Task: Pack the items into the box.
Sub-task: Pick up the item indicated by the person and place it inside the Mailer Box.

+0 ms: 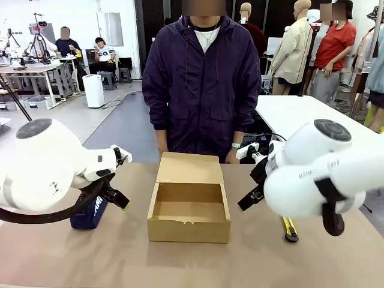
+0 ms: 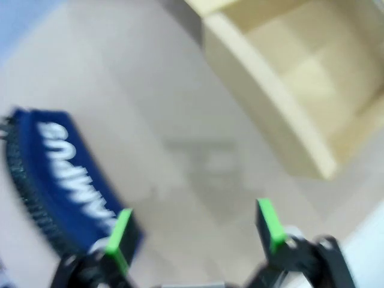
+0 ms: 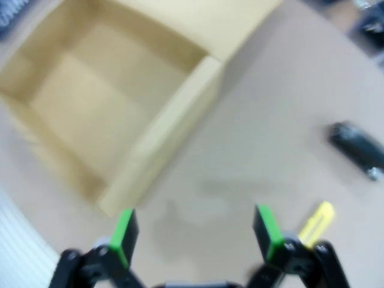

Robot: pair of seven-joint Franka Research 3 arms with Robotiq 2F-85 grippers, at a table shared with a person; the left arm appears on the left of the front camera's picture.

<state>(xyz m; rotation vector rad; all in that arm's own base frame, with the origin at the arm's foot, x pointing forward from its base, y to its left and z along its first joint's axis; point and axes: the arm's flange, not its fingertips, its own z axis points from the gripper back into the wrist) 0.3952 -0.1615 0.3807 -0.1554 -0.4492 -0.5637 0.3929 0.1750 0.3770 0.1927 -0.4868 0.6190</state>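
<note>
Front view: box (image 1: 188, 230) mid-frame, lid flap thrown back toward the person, nothing inside yet; prob. left open so items drop straight in. Left gripper (image 2: 195, 231): jaws apart, holding nothing. Navy pouch (image 2: 57, 174) sits at left of the left wrist view, its lower end at the left pad, w/ the box in the upper right. Right gripper (image 3: 195, 231): jaws apart, holding nothing. Utility knife (image 3: 315, 223) pokes out lower right of the rt wrist view just past its pad, stapler (image 3: 357, 150) higher at the right edge, box upper left. Items flank the box, so each arm likely takes its near side.
</note>
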